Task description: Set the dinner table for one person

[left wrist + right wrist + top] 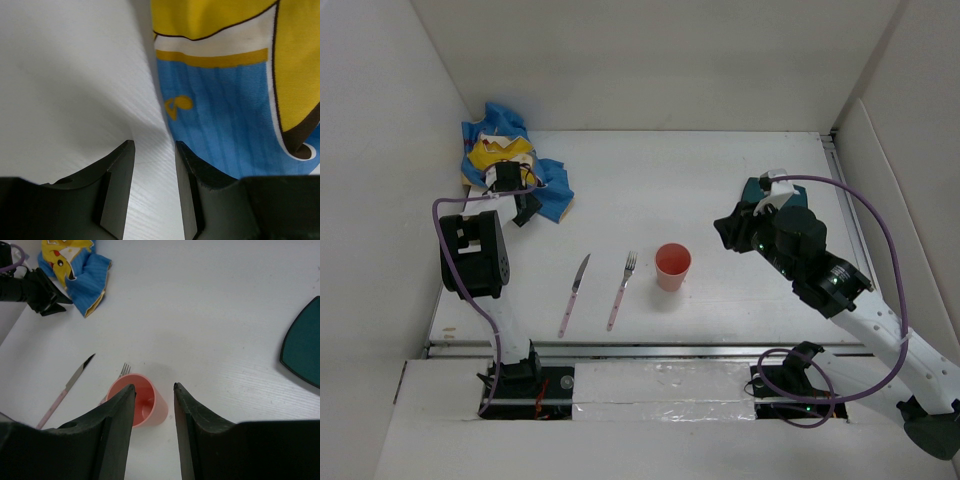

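Note:
The white dinner table [650,170] has a metal rail along its near edge. A crumpled blue and yellow Pikachu cloth [505,155] lies at the back left. A pink-handled knife [574,293], a pink-handled fork [622,289] and an upright pink cup [672,266] lie near the front middle. A dark teal plate [758,190] sits partly under my right arm. My left gripper [527,209] is open and empty at the cloth's near edge; in the left wrist view its jaws [155,145] stand over bare table, the cloth [225,125] just right. My right gripper [154,387] is open and empty, above and right of the cup [145,407].
White walls enclose the table at the left, back and right. In the right wrist view the fork [123,371] and knife [70,385] lie left of the cup, the plate [302,347] is at the right edge, and the cloth [80,270] is far left.

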Available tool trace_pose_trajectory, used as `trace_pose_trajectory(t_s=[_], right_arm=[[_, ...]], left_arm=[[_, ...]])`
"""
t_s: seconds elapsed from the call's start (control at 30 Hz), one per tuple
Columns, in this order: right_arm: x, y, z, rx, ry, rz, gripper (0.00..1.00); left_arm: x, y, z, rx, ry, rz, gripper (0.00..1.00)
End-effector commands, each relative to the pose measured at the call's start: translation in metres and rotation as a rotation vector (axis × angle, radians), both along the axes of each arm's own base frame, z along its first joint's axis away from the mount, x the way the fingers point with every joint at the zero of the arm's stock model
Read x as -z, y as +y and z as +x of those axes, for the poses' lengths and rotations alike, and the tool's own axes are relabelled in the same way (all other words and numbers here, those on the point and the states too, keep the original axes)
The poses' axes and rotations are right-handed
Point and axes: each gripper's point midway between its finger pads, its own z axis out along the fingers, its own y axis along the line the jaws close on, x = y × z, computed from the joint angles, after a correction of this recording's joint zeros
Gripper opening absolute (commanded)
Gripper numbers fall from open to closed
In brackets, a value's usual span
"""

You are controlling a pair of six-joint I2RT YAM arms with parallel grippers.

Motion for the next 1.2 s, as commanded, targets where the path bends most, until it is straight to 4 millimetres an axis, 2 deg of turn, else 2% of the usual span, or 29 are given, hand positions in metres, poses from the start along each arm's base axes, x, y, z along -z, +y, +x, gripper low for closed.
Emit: trace_pose_trajectory(t_s=[0.0,0.1,0.2,0.27,0.3,0.37,0.4,0.47,0.53,0.57,0.6,0.7,0.73,0.77,0.8,0.83,0.87,0.93,0.97,1.03,1.07,1.1,1.17], right_arm=[[-0.011,0.009,0.0,-0.044,-0.031,0.034,0.43],[-0.008,0.011,0.001,-0.047,-0.041,0.06,0.44],[-0.008,0.012,0.001,-0.047,-0.033,0.062,0.44],[-0.006,0.013,0.001,-0.049,-0.03,0.06,0.45],[-0.008,0.012,0.001,-0.049,-0.035,0.061,0.45],[-0.008,0.011,0.0,-0.045,-0.029,0.06,0.45],[-0.007,0.01,0.0,-0.039,-0.029,0.06,0.45],[-0.008,0.01,0.001,-0.035,-0.037,0.065,0.45],[-0.008,0.01,0.002,-0.033,-0.036,0.064,0.45],[-0.006,0.012,0.004,-0.034,-0.03,0.062,0.45],[-0.004,0.013,0.005,-0.034,-0.028,0.06,0.46],[0.002,0.019,0.015,-0.025,-0.017,0.05,0.47],[0.002,0.019,0.019,-0.011,-0.018,0.049,0.47],[0.003,0.019,0.022,-0.001,-0.013,0.047,0.47],[0.008,0.02,0.026,0.015,0.0,0.039,0.47],[0.007,0.018,0.03,0.038,-0.005,0.038,0.47],[0.008,0.015,0.035,0.068,-0.007,0.033,0.48],[0.01,0.015,0.04,0.087,-0.002,0.019,0.5],[0.012,0.01,0.045,0.114,0.002,0.015,0.51],[0.014,0.005,0.054,0.14,0.005,0.014,0.53],[0.016,-0.004,0.063,0.176,0.01,0.019,0.58],[0.017,-0.004,0.063,0.176,0.01,0.019,0.58],[0.027,-0.009,0.071,0.205,0.033,0.015,0.61]], left_arm=[[-0.019,-0.007,0.02,0.039,-0.046,0.033,0.35],[-0.01,-0.022,0.024,0.058,-0.036,0.004,0.35],[-0.005,-0.025,0.027,0.059,-0.027,0.013,0.35],[-0.002,-0.038,0.033,0.089,-0.017,0.022,0.33],[0.0,-0.038,0.033,0.092,-0.007,0.024,0.28],[0.002,-0.056,0.037,0.135,-0.009,0.012,0.14],[0.001,-0.058,0.039,0.142,-0.016,0.002,0.0],[-0.003,-0.071,0.043,0.175,-0.035,-0.041,0.0],[-0.013,-0.1,0.049,0.238,-0.079,-0.081,0.0],[-0.026,-0.115,0.055,0.269,-0.114,-0.103,0.0],[-0.035,-0.142,0.058,0.321,-0.141,-0.117,0.0],[-0.071,-0.201,0.075,0.422,-0.23,-0.162,0.0],[-0.08,-0.238,0.073,0.481,-0.249,-0.193,0.0],[-0.093,-0.261,0.082,0.522,-0.282,-0.224,0.0],[-0.099,-0.281,0.083,0.554,-0.294,-0.244,0.0],[-0.105,-0.313,0.078,0.609,-0.305,-0.265,0.0],[-0.115,-0.335,0.085,0.643,-0.336,-0.283,0.0],[-0.121,-0.364,0.082,0.699,-0.338,-0.294,0.0],[-0.129,-0.39,0.079,0.745,-0.357,-0.301,0.0],[-0.133,-0.406,0.073,0.798,-0.363,-0.284,0.17],[-0.139,-0.414,0.07,0.822,-0.375,-0.257,0.39],[-0.139,-0.414,0.07,0.823,-0.375,-0.257,0.39],[-0.145,-0.409,0.066,0.823,-0.381,-0.243,0.48]])
